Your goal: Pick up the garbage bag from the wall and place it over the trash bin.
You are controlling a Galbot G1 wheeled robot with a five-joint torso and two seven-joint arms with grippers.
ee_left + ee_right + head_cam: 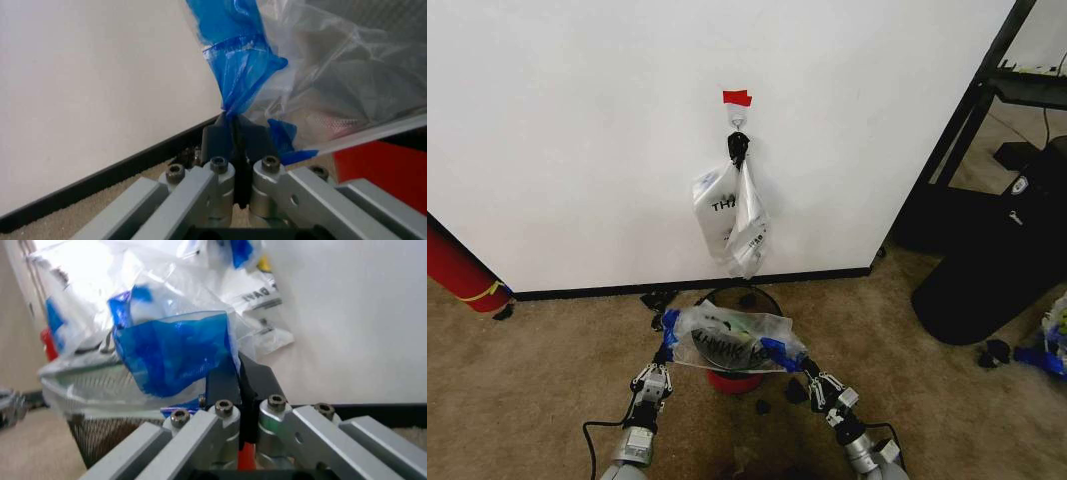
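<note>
Garbage bag (727,338) hangs stretched over the trash bin (735,378), its blue handles pinched by left gripper (667,345) and right gripper (799,362). Lower both evenly; the far rim seems uncovered.

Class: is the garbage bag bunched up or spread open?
Spread open: the garbage bag stretches between left gripper and right gripper, over the bin.
</note>
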